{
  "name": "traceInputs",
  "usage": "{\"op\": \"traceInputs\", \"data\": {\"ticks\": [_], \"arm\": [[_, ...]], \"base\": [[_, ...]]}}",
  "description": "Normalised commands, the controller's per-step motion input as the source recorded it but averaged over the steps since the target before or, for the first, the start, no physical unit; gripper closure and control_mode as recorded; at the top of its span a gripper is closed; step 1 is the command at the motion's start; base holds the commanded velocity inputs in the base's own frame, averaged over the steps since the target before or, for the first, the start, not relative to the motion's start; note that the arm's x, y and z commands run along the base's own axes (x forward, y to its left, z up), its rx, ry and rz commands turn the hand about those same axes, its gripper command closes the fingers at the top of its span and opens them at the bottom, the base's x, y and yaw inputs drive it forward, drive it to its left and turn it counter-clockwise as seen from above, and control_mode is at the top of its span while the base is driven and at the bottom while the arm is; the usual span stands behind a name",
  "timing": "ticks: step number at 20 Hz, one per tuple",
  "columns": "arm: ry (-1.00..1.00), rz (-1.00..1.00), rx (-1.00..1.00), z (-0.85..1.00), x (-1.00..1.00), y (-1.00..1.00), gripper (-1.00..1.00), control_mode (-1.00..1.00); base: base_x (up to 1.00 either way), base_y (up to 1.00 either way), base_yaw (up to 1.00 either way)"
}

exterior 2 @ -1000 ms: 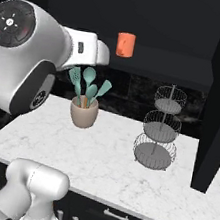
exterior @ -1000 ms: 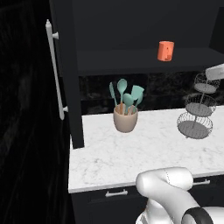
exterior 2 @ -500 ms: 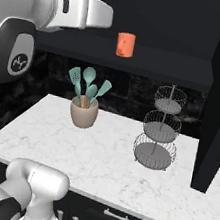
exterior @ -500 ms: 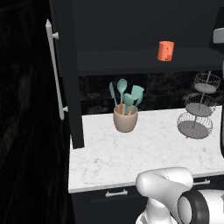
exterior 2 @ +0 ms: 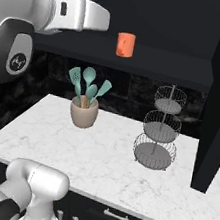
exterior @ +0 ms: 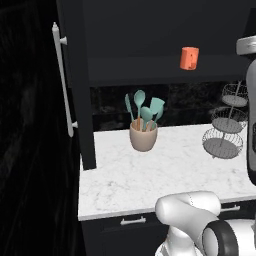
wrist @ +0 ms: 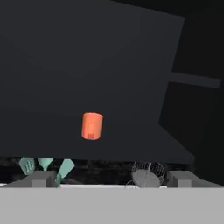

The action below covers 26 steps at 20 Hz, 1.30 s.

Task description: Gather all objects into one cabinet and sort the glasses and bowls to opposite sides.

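Salmon-orange, one cup (exterior: 189, 58) stands upright on the shelf (exterior: 150, 70) of the open cabinet, apart from everything else; the door (exterior: 75, 85) with its bar handle (exterior: 62, 85) hangs open at the left of the left base view. In the hand view the cup (wrist: 92, 126) sits left of centre, well ahead of the pincer (wrist: 113, 178).

Change: over the last second the arm has stayed raised near shelf height. In the right base view the forearm (exterior 2: 62, 13) now reaches level across the top left, pointing toward the cup (exterior 2: 125, 44). The cup, crock (exterior: 143, 136) and wire basket (exterior: 222, 132) have not moved on the shelf or the desk (exterior: 165, 175).

Pincer state: the fingers (wrist: 43, 178) stand fully apart with nothing between them. No contact with the cup is visible.

Meaning for the task: the raised arm aligns the hand with the shelf, so the step in hand appears to be an approach to this cup, either to grasp it or to shift it to one side. The bowl and the other cups are not in frame, so most of the gathering and sorting is judged to remain. The next move calls for a straight advance, then a closure around the cup's wall; a glancing touch could tip it.
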Motion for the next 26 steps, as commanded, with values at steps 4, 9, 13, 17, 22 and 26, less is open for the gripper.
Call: {"op": "traceInputs", "data": {"ticks": [4, 9, 13, 17, 22, 26], "arm": [[0.02, 0.0, 0.08, -0.62, 0.33, 0.0, -1.0, -1.0], [0.01, -0.01, 0.05, 0.01, 0.51, 0.07, -1.0, -1.0], [0.0, 0.0, 0.03, 0.06, 0.35, 0.14, -1.0, -1.0], [0.0, 0.0, -0.01, -0.13, 0.38, 0.03, -1.0, -1.0], [0.0, 0.04, 0.0, -0.21, 0.47, 0.0, -1.0, -1.0], [0.0, 0.06, 0.0, -0.16, 0.53, 0.0, -1.0, -1.0]], "base": [[0.0, 0.0, 0.0], [0.0, 0.0, 0.0], [0.0, 0.0, 0.0], [0.0, 0.0, 0.0], [0.0, 0.0, 0.0], [0.0, 0.0, 0.0]]}}
